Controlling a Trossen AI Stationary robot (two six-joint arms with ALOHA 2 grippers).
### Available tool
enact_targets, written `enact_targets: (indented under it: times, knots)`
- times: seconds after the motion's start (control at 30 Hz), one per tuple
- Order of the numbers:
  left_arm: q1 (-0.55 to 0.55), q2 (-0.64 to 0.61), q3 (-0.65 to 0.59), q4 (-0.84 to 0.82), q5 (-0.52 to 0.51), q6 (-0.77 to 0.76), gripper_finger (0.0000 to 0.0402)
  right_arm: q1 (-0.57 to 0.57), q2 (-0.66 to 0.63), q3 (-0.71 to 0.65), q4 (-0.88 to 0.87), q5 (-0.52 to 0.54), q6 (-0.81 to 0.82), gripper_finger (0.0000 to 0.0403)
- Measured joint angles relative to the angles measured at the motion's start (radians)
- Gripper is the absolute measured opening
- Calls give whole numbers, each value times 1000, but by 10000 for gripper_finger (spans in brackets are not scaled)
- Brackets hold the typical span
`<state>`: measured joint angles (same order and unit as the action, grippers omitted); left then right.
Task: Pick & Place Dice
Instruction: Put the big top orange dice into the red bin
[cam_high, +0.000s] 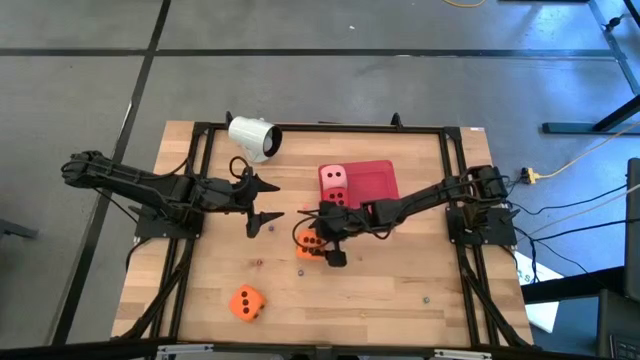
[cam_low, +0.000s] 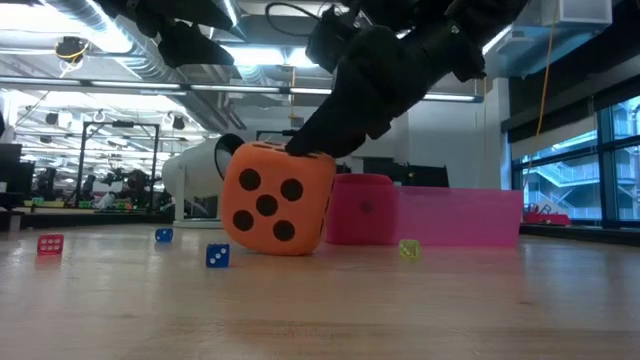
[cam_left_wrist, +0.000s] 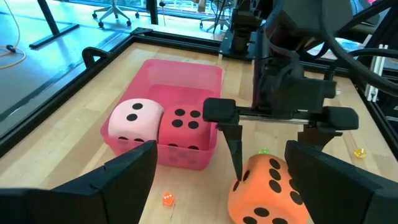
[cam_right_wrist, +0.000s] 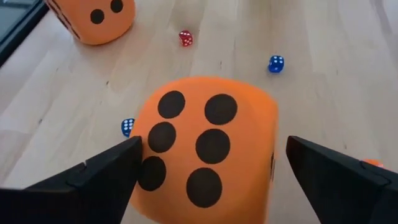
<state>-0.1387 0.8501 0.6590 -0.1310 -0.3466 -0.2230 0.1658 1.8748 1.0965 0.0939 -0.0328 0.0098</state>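
Observation:
One orange die (cam_high: 312, 243) sits on the table just near-left of the red tray (cam_high: 378, 178). My right gripper (cam_high: 325, 246) is open and comes down over it, with its fingers on either side of the die (cam_right_wrist: 205, 143). The pale pink die (cam_left_wrist: 134, 118) and the red die (cam_left_wrist: 183, 124) lie side by side in the tray. The second orange die (cam_high: 246, 302) rests on the table nearer the front edge. My left gripper (cam_high: 272, 200) is open. It hovers left of the tray and touches nothing. My right gripper slants down over the orange die from the table's right. One finger (cam_left_wrist: 235, 163) lies against a side face (cam_right_wrist: 144, 163) of the die. The other finger (cam_right_wrist: 323, 168) stands a little off the opposite face. The die rests on the table.
A white cup (cam_high: 252, 137) lies on its side near the far-left corner. Tiny dice are scattered on the wood: a red one (cam_right_wrist: 185, 38), blue ones (cam_right_wrist: 277, 63) (cam_right_wrist: 127, 126) and a yellowish one (cam_low: 408, 249). A black frame borders the table. Open wood lies toward the near right.

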Motion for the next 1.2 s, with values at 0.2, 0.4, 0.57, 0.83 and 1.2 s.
enact_targets:
  times: [0.2,0.4,0.57,0.83,1.2]
  knots:
    - [0,0,0,0,0,0,347,0,1,134,-200,6,-25,397]
    - [0,0,0,0,0,0,347,10,1,193,-261,92,-36,397]
    - [0,0,0,0,0,0,347,28,9,196,-259,131,19,397]
    - [0,0,0,0,0,0,347,72,40,196,-258,403,116,397]
    - [0,0,0,0,0,0,347,82,46,196,-207,444,162,399]
